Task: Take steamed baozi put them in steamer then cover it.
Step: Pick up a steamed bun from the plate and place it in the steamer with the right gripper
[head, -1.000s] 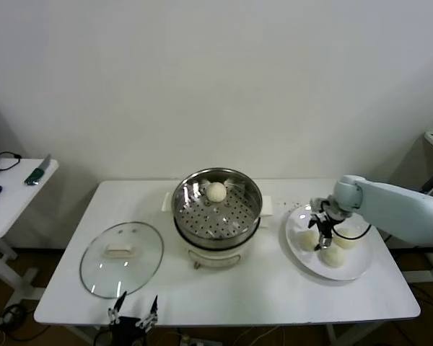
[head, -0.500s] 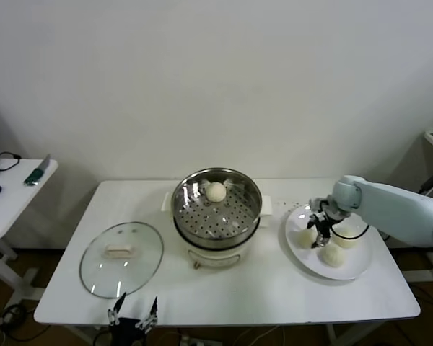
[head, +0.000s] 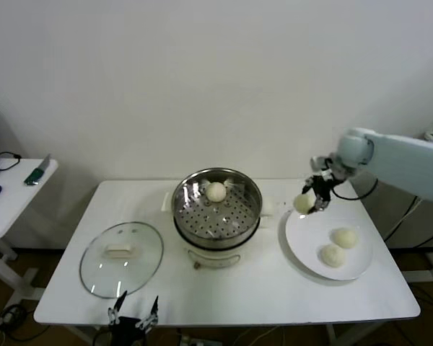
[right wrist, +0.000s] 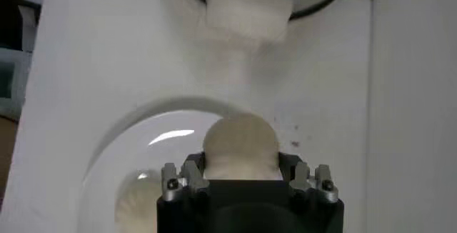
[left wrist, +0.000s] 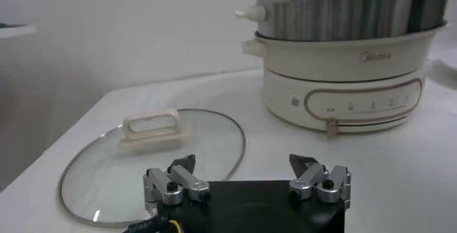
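Baozi [head: 302, 203] between the right claw's [head: 312, 204] fingers, above plate [head: 303, 249].

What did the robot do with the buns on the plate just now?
The right gripper took hold of one baozi and lifted it off the plate, up and toward the steamer. Two baozi stay on the plate, where three lay before. One baozi in the steamer, the cover on the table and the left gripper at the near edge have not moved.
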You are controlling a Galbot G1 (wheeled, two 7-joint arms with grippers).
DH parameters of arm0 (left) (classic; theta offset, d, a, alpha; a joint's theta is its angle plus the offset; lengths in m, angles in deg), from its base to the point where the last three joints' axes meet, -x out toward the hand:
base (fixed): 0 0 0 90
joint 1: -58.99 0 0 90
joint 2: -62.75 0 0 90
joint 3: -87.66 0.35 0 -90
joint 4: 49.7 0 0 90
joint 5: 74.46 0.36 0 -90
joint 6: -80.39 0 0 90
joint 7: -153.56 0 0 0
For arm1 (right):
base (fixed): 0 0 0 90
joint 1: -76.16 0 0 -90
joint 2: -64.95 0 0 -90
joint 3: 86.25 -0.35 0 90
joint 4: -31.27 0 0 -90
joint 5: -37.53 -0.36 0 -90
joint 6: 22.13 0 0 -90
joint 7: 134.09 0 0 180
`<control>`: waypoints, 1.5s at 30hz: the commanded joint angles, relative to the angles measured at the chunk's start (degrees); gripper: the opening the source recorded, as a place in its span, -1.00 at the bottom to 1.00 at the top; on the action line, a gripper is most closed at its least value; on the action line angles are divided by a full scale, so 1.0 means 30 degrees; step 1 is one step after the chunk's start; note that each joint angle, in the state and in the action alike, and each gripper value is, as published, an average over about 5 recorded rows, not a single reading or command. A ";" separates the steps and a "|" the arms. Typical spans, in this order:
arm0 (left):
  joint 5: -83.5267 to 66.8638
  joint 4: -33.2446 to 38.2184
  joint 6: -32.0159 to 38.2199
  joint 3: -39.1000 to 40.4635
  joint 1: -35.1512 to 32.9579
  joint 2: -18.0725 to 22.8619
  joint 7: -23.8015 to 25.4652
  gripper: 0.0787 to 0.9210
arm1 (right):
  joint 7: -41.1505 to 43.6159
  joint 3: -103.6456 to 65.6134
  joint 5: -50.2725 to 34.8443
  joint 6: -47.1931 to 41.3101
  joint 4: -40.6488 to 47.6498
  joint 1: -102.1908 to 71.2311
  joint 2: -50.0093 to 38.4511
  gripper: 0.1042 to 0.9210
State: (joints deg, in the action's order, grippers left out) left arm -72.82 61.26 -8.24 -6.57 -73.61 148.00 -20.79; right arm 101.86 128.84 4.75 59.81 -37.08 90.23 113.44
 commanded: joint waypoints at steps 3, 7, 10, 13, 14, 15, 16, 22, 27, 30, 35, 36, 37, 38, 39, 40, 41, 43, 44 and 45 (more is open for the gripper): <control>-0.0042 0.0227 0.0069 0.0097 -0.0089 -0.0125 0.0001 0.77 | 0.0043 0.2247 -0.5454 -0.1249 -0.4405 0.7744 0.2579 0.39; -0.0106 0.0517 0.0092 0.0062 -0.0202 -0.0168 0.0001 0.77 | -0.0949 0.1303 -0.6779 -0.2242 -0.4972 0.7370 0.4503 0.39; -0.0195 0.0704 0.0083 -0.0039 -0.0212 -0.0158 -0.0001 0.77 | -0.1553 0.0595 -0.7314 -0.2768 -0.4972 0.6397 0.6081 0.39; -0.0345 0.0842 0.0024 -0.0124 -0.0170 -0.0145 0.0008 0.77 | -0.2039 0.0080 -0.7283 -0.3059 -0.4138 0.4920 0.7804 0.39; -0.0388 0.0874 0.0009 -0.0148 -0.0155 -0.0140 0.0011 0.77 | -0.2174 -0.0050 -0.7194 -0.3131 -0.3747 0.4390 0.8324 0.39; -0.0424 0.0893 -0.0001 -0.0173 -0.0143 -0.0136 0.0014 0.77 | -0.2301 -0.0158 -0.7075 -0.3198 -0.3306 0.3827 0.8834 0.39; -0.0454 0.0907 -0.0009 -0.0198 -0.0131 -0.0129 0.0015 0.77 | -0.2390 -0.0227 -0.6924 -0.3239 -0.2853 0.3336 0.9283 0.39; -0.0652 0.1019 -0.0051 -0.0375 -0.0105 -0.0092 0.0017 0.77 | -0.2639 -0.0078 -0.5657 -0.3231 0.0230 0.0770 1.1254 0.39; -0.0734 0.0981 -0.0060 -0.0444 -0.0083 -0.0053 0.0012 0.77 | -0.2675 -0.0102 -0.4803 -0.3088 0.2854 -0.1192 1.2286 0.40; -0.0731 0.0882 -0.0044 -0.0431 -0.0097 -0.0027 0.0008 0.77 | -0.2650 -0.0259 -0.4521 -0.3020 0.4022 -0.2195 1.2769 0.40; -0.0730 0.0785 -0.0020 -0.0426 -0.0152 -0.0005 0.0005 0.77 | -0.2637 -0.0453 -0.3945 -0.2915 0.5223 -0.3251 1.3255 0.40; -0.0728 0.0763 -0.0016 -0.0433 -0.0159 -0.0006 0.0004 0.77 | -0.2660 -0.0464 -0.3889 -0.2920 0.5308 -0.3384 1.3291 0.40; -0.0726 0.0744 -0.0013 -0.0440 -0.0166 -0.0010 0.0003 0.77 | -0.2696 -0.0472 -0.3834 -0.2930 0.5362 -0.3497 1.3314 0.40; -0.0724 0.0731 -0.0011 -0.0448 -0.0172 -0.0014 0.0001 0.77 | -0.2735 -0.0478 -0.3796 -0.2949 0.5391 -0.3582 1.3329 0.39; -0.0722 0.0730 -0.0010 -0.0453 -0.0179 -0.0018 0.0000 0.77 | -0.2792 -0.0492 -0.3760 -0.2976 0.5427 -0.3659 1.3340 0.39; -0.0721 0.0734 -0.0010 -0.0455 -0.0188 -0.0023 0.0000 0.77 | -0.2852 -0.0511 -0.3727 -0.3003 0.5469 -0.3730 1.3350 0.39; -0.0719 0.0742 -0.0010 -0.0454 -0.0197 -0.0028 0.0001 0.77 | -0.2900 -0.0534 -0.3706 -0.3028 0.5512 -0.3784 1.3353 0.39; -0.0708 0.0766 -0.0015 -0.0446 -0.0215 -0.0031 0.0002 0.77 | -0.2978 -0.0587 -0.3697 -0.3088 0.5578 -0.3876 1.3345 0.39; -0.0701 0.0776 -0.0017 -0.0441 -0.0228 -0.0030 0.0004 0.77 | -0.3000 -0.0604 -0.3707 -0.3114 0.5582 -0.3898 1.3337 0.40; -0.0693 0.0786 -0.0017 -0.0435 -0.0243 -0.0029 0.0006 0.77 | -0.3016 -0.0620 -0.3718 -0.3143 0.5571 -0.3910 1.3328 0.40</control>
State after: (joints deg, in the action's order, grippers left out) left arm -74.93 63.61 -8.30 -7.91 -74.34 147.95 -20.78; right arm 93.41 127.31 -7.41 50.67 -24.58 82.44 150.88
